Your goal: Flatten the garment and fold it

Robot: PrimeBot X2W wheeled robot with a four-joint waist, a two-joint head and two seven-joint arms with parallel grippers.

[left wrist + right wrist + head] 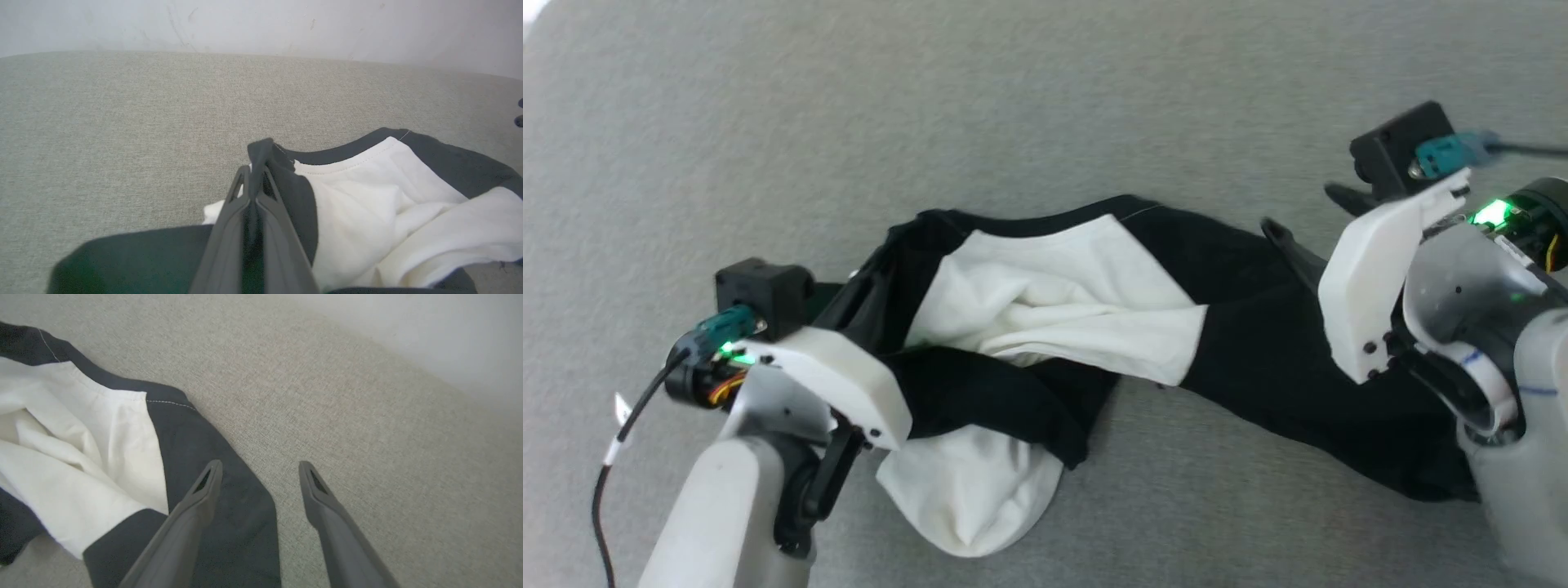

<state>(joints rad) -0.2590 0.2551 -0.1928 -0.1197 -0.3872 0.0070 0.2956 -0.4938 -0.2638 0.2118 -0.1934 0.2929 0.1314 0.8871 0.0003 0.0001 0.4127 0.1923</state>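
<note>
Garment bunched mid-tabletop, white panel crumpled between black parts. Your left hand clenched on black edge at garment's left end. Your right hand released, grasping nothing: one finger over garment's right edge, other over bare tabletop.

Risks:
- Pull with left alone: whole garment likely drags, no flattening.
- Close right as placed: may pinch single layer or miss edge.
- Thin left pinch may slip under tension.

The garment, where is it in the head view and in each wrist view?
Head view: garment across the middle.
Left wrist view: lower right, black edge pinched in the left gripper.
Right wrist view: left side, beneath one finger of the right gripper.
Shared landmark: its white panel.
</note>
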